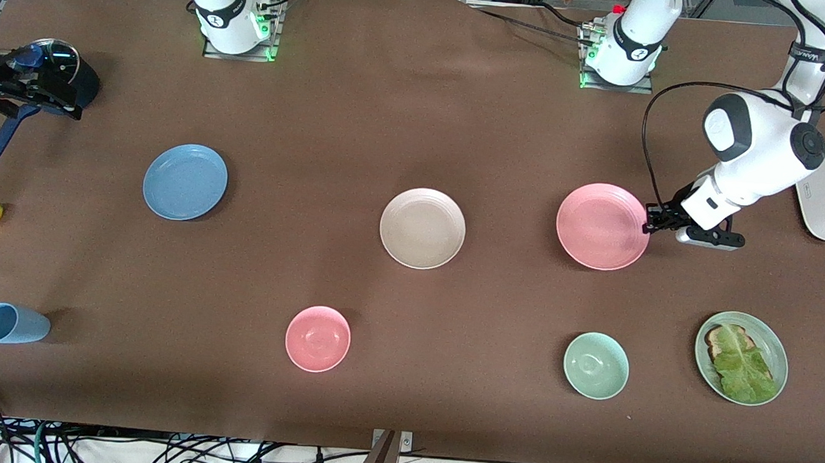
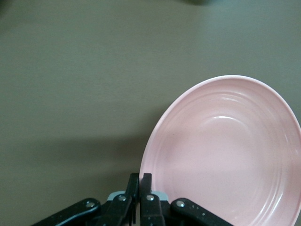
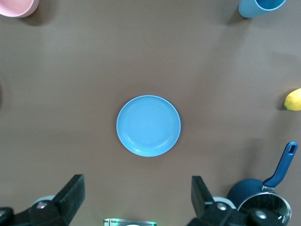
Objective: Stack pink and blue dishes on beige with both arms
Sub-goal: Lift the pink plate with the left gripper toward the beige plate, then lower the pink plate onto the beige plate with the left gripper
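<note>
Beige plate (image 1: 423,228) mid-desk, bare. Left claw (image 1: 648,225) clamped on pink plate (image 1: 602,227) rim toward left arm's end; already lifted; next: carry on to beige, lower. Right claw (image 3: 136,197) spread wide above blue plate (image 1: 185,181), must descend.

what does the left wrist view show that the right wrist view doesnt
Only the left wrist view shows the pink plate, its rim pinched by the left gripper. Only the right wrist view shows the blue plate below the open right gripper, plus the blue cup, lemon, pot and pink bowl. Both share the brown table.
</note>
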Controlling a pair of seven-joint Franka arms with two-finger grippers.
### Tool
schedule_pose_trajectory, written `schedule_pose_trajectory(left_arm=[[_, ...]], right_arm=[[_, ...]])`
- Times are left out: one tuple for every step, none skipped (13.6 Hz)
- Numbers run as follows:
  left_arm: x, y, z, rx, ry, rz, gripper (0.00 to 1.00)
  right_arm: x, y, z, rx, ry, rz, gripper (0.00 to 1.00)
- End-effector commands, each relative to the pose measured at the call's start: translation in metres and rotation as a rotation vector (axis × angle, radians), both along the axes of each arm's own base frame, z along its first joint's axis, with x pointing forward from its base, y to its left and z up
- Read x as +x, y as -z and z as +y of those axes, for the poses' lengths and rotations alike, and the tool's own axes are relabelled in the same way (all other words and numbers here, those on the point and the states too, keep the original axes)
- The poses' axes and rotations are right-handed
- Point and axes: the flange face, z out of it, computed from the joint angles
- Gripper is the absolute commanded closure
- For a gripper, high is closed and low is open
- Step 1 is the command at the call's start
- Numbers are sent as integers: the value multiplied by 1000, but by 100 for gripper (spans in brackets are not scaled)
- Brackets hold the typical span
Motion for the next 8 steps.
schedule_pose_trajectory(left_arm=[[-2,-13,-28,11,-14,7,100],[0,-15,-34,9,-18,6,100],[0,-15,-38,8,-16,5,100],[1,-17,-43,6,-21,3,100],[1,-18,-48,5,-34,6,100],[1,-19,-56,2,-34,7,100],[1,-18,-58,2,-45,12,100],[1,-19,-63,0,-52,14,100]], right_arm=[[-3,-8,1,-1,-6,-1,0],[-3,-8,1,-1,-6,-1,0],[-3,-8,1,-1,-6,-1,0],[-3,-8,1,-1,-6,-1,0],[-3,-8,1,-1,-6,-1,0],[-3,-8,1,-1,-6,-1,0],[-3,-8,1,-1,-6,-1,0],[-3,-8,1,-1,-6,-1,0]])
